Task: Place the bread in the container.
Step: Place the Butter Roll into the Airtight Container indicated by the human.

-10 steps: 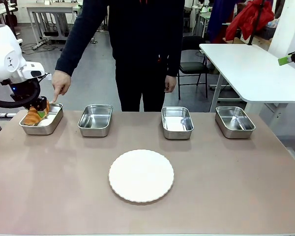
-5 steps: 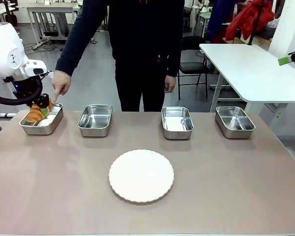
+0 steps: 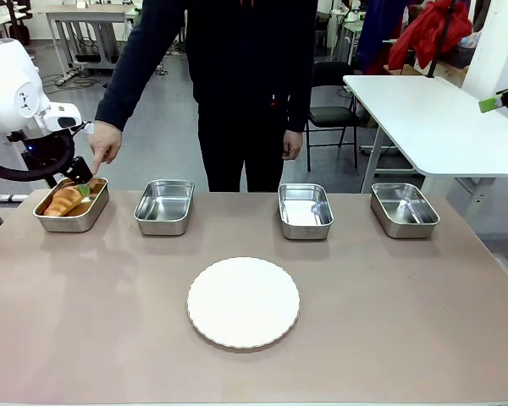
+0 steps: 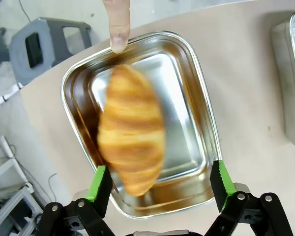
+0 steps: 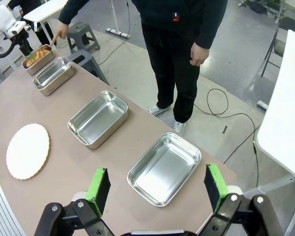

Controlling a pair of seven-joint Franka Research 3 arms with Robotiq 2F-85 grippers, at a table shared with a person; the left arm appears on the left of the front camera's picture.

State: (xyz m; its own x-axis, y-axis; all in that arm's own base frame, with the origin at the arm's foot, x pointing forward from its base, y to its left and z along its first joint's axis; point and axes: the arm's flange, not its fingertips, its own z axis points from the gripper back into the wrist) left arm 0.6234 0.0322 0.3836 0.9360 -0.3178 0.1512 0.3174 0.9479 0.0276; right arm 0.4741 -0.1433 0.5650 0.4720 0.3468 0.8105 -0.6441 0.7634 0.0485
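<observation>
The golden-brown bread (image 3: 64, 201) lies in the far-left container (image 3: 96, 205), one of four steel pans in a row. In the left wrist view the bread (image 4: 131, 133) looks blurred and sits lengthwise in the container (image 4: 196, 93). My left gripper (image 3: 81, 181) hangs just above that pan's far end, open, and its green fingers (image 4: 101, 183) stand wide apart with the bread loose between and below them. A person's finger (image 4: 118, 22) points at the pan's rim. My right gripper (image 5: 156, 189) is open, high up, to the right of the far-right pan (image 5: 164, 168).
The other pans (image 3: 164, 206) (image 3: 305, 211) (image 3: 404, 209) line the far side. A round white plate (image 3: 243, 302) sits mid-table. The person (image 3: 245, 93) stands at the far edge with the pointing hand (image 3: 103, 145) close to my left gripper. A white side table (image 3: 432, 118) stands far right.
My left gripper has let go of the bread, which now lies in the far-left pan. The gripper has opened and risen slightly. The pointing hand stays in place.
</observation>
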